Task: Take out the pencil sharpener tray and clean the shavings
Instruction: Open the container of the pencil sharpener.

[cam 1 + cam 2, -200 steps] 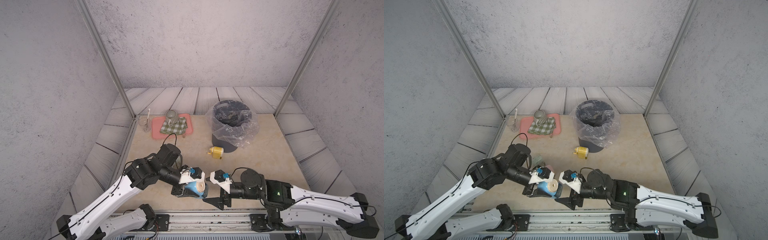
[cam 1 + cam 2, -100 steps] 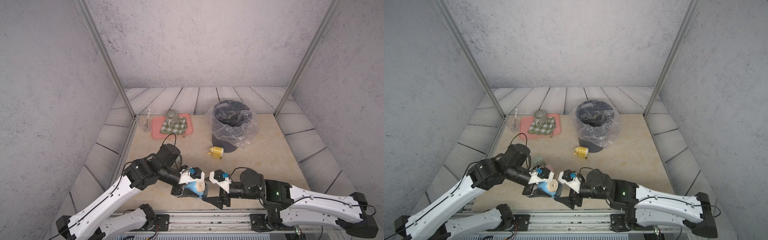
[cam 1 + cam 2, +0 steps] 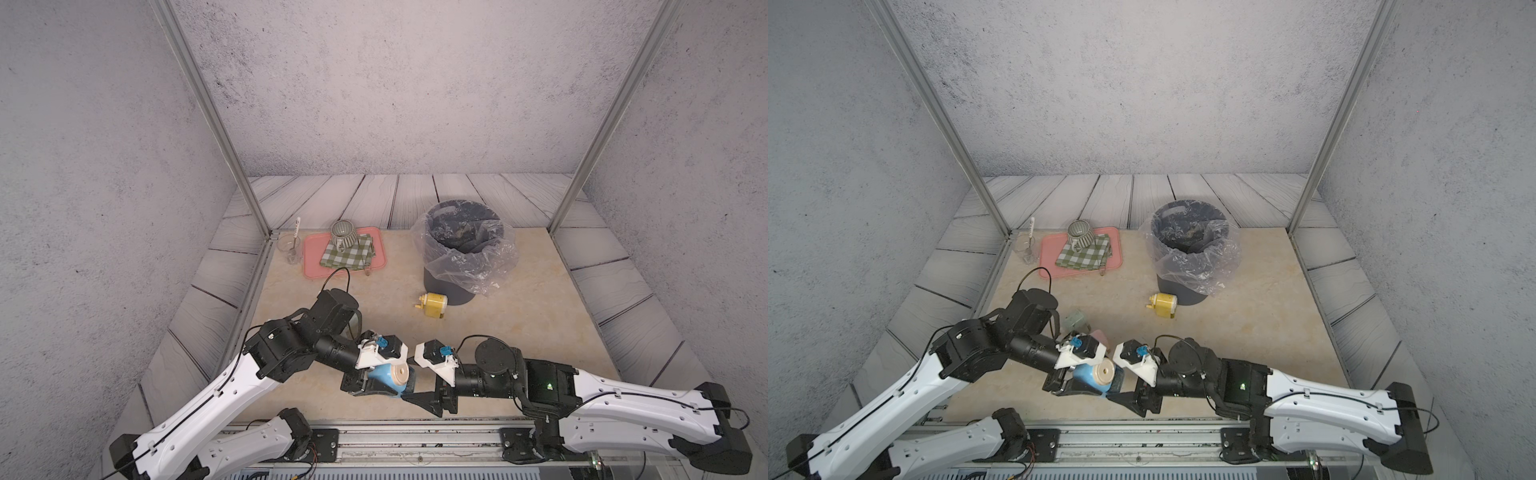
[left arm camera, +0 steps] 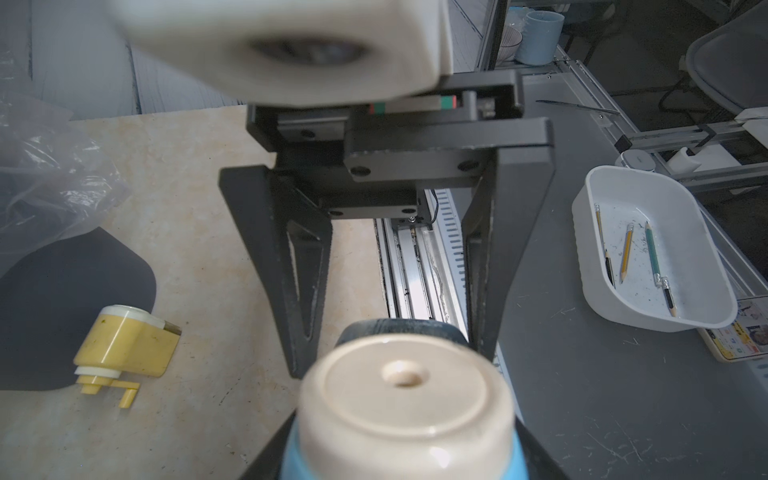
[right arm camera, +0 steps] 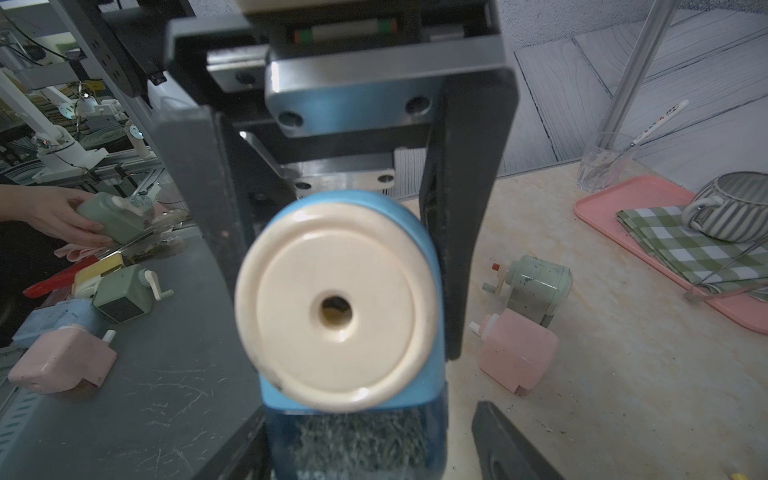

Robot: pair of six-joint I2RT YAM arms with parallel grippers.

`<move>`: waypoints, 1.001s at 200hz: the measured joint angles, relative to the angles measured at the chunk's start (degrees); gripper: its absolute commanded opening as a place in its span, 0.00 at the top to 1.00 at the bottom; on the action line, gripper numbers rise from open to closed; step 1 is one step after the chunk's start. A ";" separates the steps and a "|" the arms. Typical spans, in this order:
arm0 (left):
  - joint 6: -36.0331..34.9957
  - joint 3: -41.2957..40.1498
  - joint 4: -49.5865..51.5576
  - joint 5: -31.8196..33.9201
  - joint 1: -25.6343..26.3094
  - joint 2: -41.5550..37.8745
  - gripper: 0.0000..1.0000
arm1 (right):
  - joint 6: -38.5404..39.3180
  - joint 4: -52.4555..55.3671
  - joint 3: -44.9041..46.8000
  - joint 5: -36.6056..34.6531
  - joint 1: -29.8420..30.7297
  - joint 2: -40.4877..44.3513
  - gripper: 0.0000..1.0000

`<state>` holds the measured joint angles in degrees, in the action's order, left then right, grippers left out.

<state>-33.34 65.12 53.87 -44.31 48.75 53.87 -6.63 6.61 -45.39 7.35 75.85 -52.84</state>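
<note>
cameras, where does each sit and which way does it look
top views: high in front, looking down over the table; both arms, left claw and right claw show.
left wrist: on the left arm, looking past the blue sharpener at the right claw.
right wrist: on the right arm, facing the sharpener; own fingers show.
shared: both wrists see the sharpener's cream face.

The right gripper (image 3: 408, 387) has edged a little nearer the blue pencil sharpener (image 3: 388, 376). Its dark fingers (image 3: 419, 401) now reach in alongside the sharpener's lower part, where a second ago they stopped just short. Its jaws have drawn somewhat closer together and now straddle the clear tray (image 5: 438, 440) of shavings (image 5: 357, 449), one finger visibly apart from it.
</note>
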 measured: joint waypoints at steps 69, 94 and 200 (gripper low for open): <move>0.42 -0.96 -0.20 -0.09 0.00 -0.26 1.00 | 0.24 0.02 0.02 -0.46 0.00 1.75 0.32; 0.44 -1.31 -0.26 -0.09 0.00 -0.28 1.00 | 0.33 0.02 0.02 -0.46 0.00 2.03 0.33; 0.42 -1.38 -0.28 0.02 0.00 -0.33 1.00 | 0.26 0.13 0.02 0.66 0.00 0.66 0.26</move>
<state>-32.93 63.75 53.58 -44.29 48.75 53.54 -6.37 6.74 -45.36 8.01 75.85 -52.18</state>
